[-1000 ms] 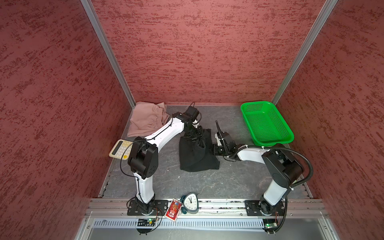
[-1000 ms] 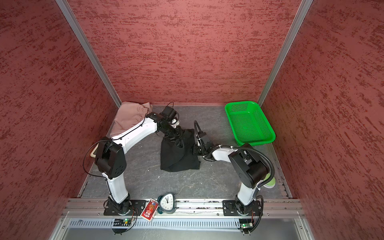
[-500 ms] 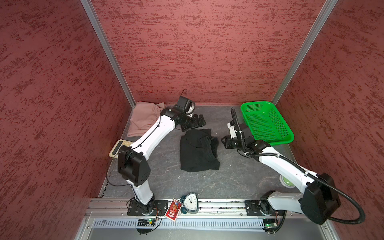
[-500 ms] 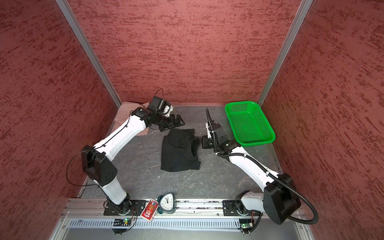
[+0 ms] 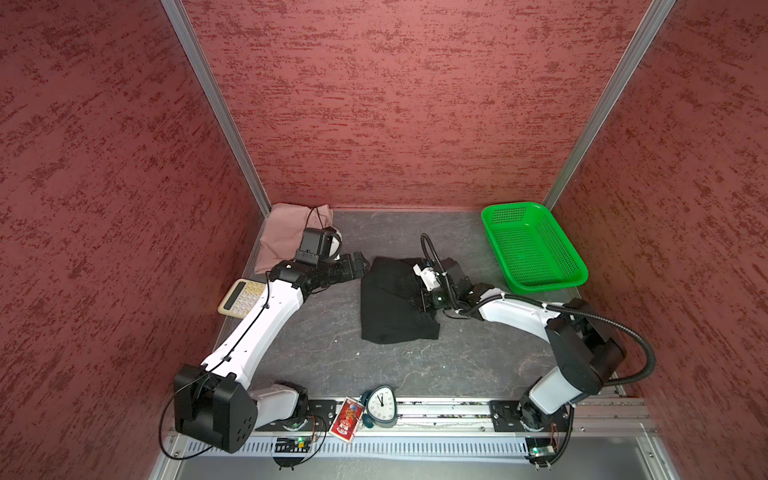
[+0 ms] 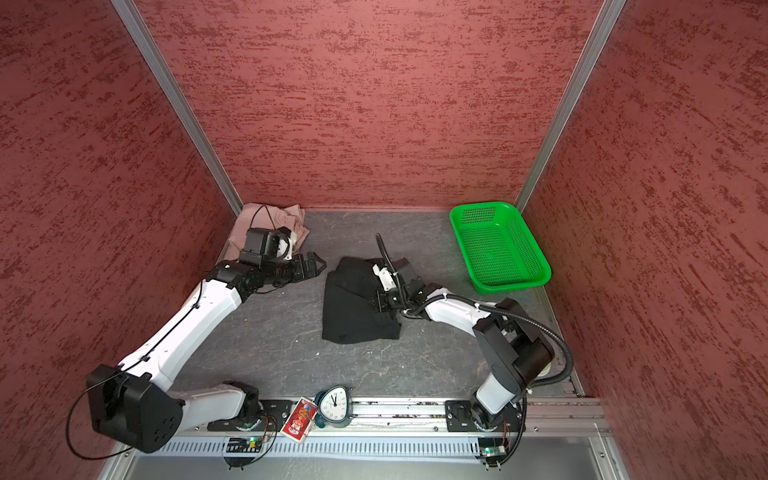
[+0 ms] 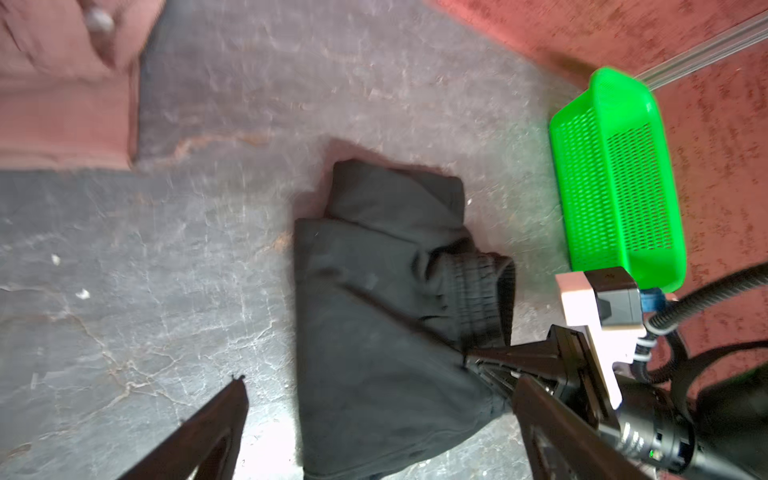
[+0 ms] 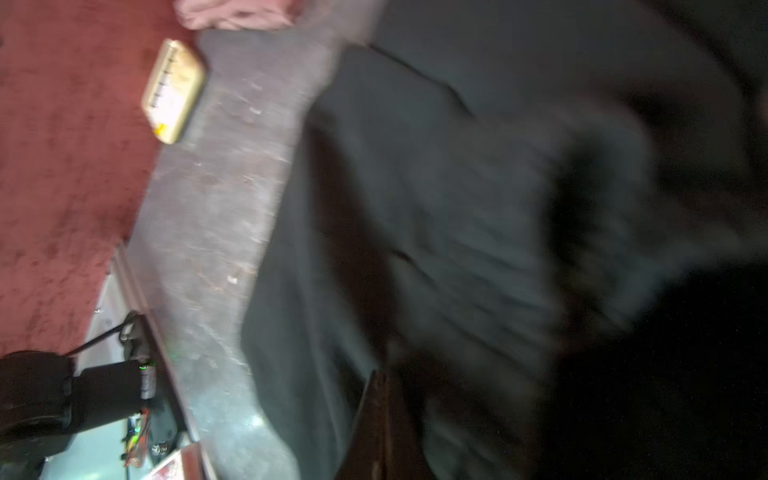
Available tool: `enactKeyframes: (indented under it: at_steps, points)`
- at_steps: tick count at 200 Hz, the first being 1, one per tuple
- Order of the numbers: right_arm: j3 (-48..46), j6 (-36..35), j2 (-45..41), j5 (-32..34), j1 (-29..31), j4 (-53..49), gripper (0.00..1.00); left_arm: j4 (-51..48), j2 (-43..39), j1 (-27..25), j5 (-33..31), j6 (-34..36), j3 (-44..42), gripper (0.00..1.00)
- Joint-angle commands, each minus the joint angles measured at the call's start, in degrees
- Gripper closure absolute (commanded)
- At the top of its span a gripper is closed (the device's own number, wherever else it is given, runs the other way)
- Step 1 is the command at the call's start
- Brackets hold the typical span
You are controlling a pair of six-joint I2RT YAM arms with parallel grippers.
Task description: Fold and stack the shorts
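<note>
Down from beside the basket (image 5: 536, 286) half a second ago, the right end effector (image 5: 424, 297) now sits at the right edge of the black shorts (image 5: 395, 307), jaws pinched shut on the cloth. The left end effector (image 5: 360, 266) has drawn back from the far wall and hangs just left of the garment, jaws spread wide and holding nothing.

In both top views the right wrist and its cable cover the pinch and part of the garment's right side. The left wrist view shows it: closed tips meet the fabric just below the ribbed waistband. The right wrist view is smeared and dark, mostly black cloth, with the grip lost in blur. The left arm's camera housing hides part of the pink shorts (image 5: 282, 232) in both top views, and both wrist views cut them off at the frame edge. The calculator (image 5: 243, 297) lies partly behind the left forearm.

The black shorts lie mid-tabletop (image 5: 324, 340), folded to a rough rectangle and flat along the left. Their waistband is bunched toward the basket, and a narrower layer juts out at the far end. The pink shorts lie loosely heaped in the far left corner, well apart from the black pair.
</note>
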Motion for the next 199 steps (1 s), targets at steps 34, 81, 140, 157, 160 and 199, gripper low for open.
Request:
enactKeyframes:
  at_steps: [34,81,140,157,160,199]
  points:
    - [-15.21,9.23,6.76,-7.4,-3.86,23.22,0.97,16.34,4.22,-0.82,6.4,-2.01,-12.43,0.01]
    - [-15.5,9.16,10.05,-8.94,-5.07,27.38,0.99,28.95,8.89,-0.84,13.54,-0.72,-17.91,0.01]
    - [-15.12,7.06,7.22,-8.69,-6.26,24.31,0.99,38.5,11.88,0.83,12.67,-2.75,-24.59,0.01]
    - [-15.05,7.07,7.46,-9.04,-6.33,24.46,1.0,43.7,13.81,0.41,15.19,-4.28,-25.88,0.01]
    - [-15.1,7.08,7.5,-9.16,-6.37,24.54,1.0,44.64,14.07,0.32,15.34,-4.4,-26.17,0.01]
    - [-15.36,7.43,7.68,-10.1,-6.35,26.53,1.0,56.04,17.69,-0.14,19.0,-6.56,-30.14,0.01]
